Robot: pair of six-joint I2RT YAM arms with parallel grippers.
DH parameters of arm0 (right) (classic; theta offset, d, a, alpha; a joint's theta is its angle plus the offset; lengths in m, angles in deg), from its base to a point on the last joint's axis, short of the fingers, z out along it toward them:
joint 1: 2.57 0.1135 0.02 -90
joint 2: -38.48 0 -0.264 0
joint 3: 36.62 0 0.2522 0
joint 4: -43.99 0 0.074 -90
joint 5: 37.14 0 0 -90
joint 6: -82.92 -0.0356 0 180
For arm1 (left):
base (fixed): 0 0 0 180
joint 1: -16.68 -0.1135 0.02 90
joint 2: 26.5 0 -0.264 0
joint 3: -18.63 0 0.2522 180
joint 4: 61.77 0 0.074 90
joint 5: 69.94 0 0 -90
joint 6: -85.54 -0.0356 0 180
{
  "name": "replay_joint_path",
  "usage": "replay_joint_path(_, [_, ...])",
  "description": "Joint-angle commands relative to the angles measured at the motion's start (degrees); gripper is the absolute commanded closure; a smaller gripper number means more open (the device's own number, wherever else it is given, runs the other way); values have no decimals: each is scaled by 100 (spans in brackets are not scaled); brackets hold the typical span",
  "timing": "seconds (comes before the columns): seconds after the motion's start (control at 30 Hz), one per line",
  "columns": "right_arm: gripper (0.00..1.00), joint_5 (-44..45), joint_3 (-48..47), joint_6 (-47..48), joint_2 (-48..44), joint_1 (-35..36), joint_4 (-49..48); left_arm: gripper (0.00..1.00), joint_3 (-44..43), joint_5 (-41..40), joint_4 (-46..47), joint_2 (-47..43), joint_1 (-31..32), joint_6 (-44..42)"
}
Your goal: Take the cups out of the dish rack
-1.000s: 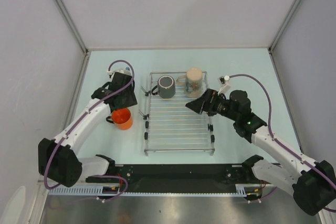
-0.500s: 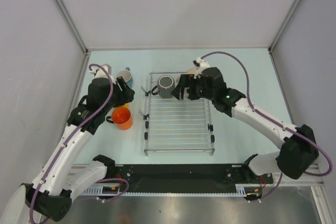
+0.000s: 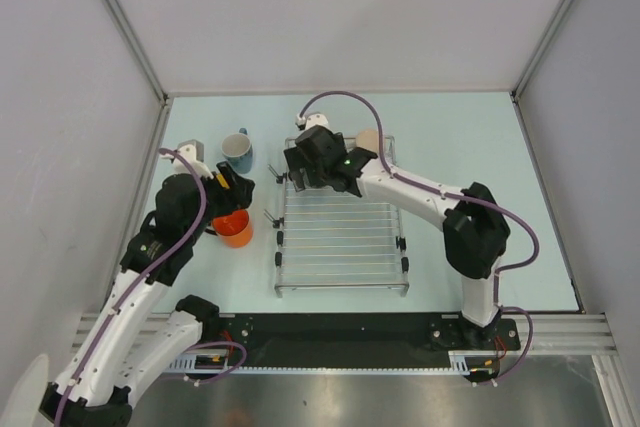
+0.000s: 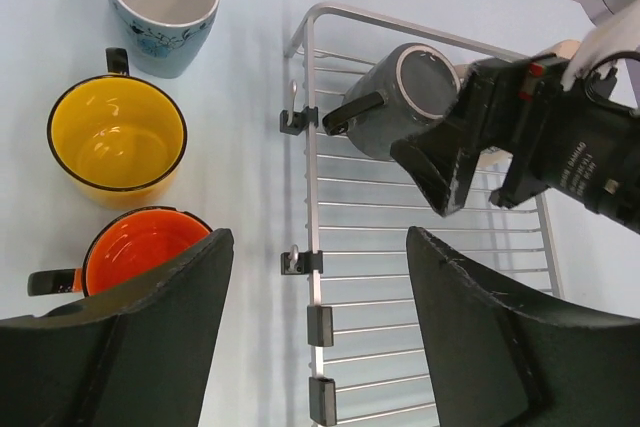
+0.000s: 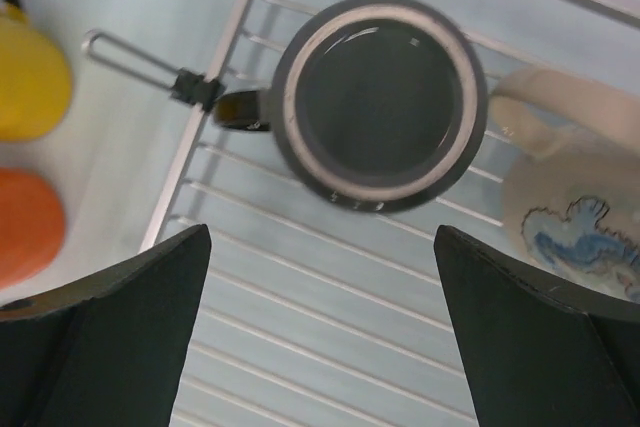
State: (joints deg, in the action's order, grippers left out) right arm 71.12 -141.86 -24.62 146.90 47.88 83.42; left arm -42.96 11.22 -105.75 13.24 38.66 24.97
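The dark grey mug (image 5: 380, 102) stands upside down in the far-left corner of the dish rack (image 4: 310, 187), with the beige mug (image 5: 570, 197) just beside it. The right tool (image 5: 320, 317) hangs over it, spread wide and empty. I'd worry a finger lands on the base or shoves it into its neighbour, tipping either. The left tool (image 4: 315, 327), near the orange mug (image 4: 140, 257), is also wide open and empty, and I can read no writing anywhere.

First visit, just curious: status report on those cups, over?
Left claw open, empty. Right claw open above dark grey mug on dish rack. Beige mug beside it. Nothing blocking.
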Motion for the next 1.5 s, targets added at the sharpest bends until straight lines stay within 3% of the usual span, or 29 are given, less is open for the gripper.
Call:
replay_joint_path(0.0, [0,872,-730,242,319,-18,438,25,143,-56,209,-46,35,-104])
replay_joint_path(0.67, [0,925,-1759,365,1418,-475,535,24,345,-74,315,147,52,-60])
replay_joint_path(1.1, [0,363,-1663,181,1454,-713,395,24,354,-39,323,112,52,-60])
replay_joint_path(1.3, [12,274,-1425,93,1445,-555,412,24,406,23,323,103,70,1])
replay_joint_path(1.47, [7,310,-1118,-3,1366,-432,412,24,424,40,332,95,87,19])
